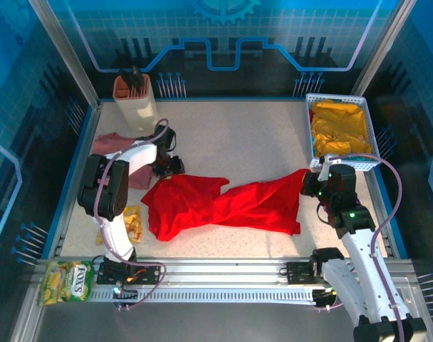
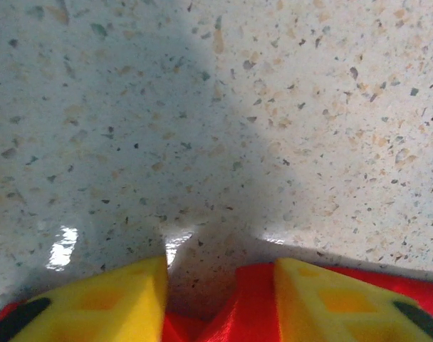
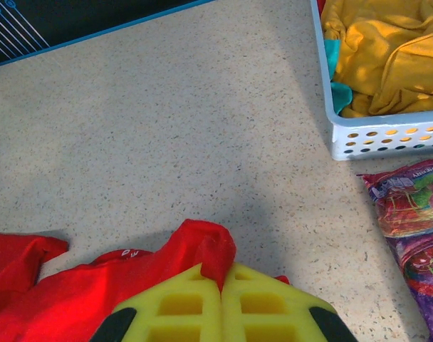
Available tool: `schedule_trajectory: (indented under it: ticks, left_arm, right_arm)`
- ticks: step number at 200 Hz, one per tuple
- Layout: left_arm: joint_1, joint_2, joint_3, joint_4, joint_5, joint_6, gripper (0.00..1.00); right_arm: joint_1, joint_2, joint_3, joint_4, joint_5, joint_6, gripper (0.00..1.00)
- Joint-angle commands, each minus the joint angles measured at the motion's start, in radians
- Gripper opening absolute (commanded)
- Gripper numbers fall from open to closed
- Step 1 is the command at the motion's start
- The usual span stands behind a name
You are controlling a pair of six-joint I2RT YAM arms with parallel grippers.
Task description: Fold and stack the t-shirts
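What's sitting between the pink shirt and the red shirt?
The left gripper, its arm reaching over the pink shirt and its fingers at the edge of the red shirt. The top view shows this.

A: What colour are the arms?
B: The left arm (image 1: pixel 117 235) and right arm (image 1: pixel 366 278) have white shells and black joints, with lilac cables (image 1: pixel 399 182) looping alongside.
A: And at the tips?
B: The left end effector (image 2: pixel 220 263) and right end effector (image 3: pixel 221 274) have yellow fingers (image 3: pixel 177 306) with square pockets.
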State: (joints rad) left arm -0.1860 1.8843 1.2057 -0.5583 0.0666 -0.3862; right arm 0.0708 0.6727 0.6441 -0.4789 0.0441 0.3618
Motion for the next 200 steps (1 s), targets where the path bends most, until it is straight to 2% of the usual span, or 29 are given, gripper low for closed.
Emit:
schedule_trajectory:
  ticks: [1, 16, 38, 51, 134, 172, 200]
  left_arm:
    - [0.003, 0.009, -0.027, 0.034, 0.052, -0.003, 0.36]
    - [0.002, 0.003, -0.027, 0.045, 0.068, -0.014, 0.28]
    - [0.003, -0.022, -0.008, 0.032, 0.072, -0.021, 0.06]
    - [0.003, -0.051, 0.008, 0.014, 0.071, -0.016, 0.00]
    - [0.005, -0.330, 0.118, -0.164, 0.008, 0.075, 0.00]
    - [0.006, -0.379, 0.165, -0.205, 0.012, 0.102, 0.00]
    - [0.006, -0.398, 0.245, -0.214, -0.017, 0.127, 0.00]
  right_arm:
    - [-0.017, -0.001, -0.006, 0.022, -0.013, 0.002, 0.00]
    - [-0.018, -0.001, -0.006, 0.025, -0.014, 0.005, 0.00]
    - [-0.018, 0.001, 0.004, 0.026, -0.013, 0.006, 0.00]
    - [-0.018, 0.004, 0.016, 0.024, -0.011, 0.003, 0.00]
    - [-0.019, 0.011, 0.064, 0.012, 0.007, 0.006, 0.00]
    - [-0.020, 0.024, 0.104, -0.001, 0.009, 0.019, 0.00]
    - [-0.033, 0.097, 0.205, -0.031, 0.010, 0.083, 0.00]
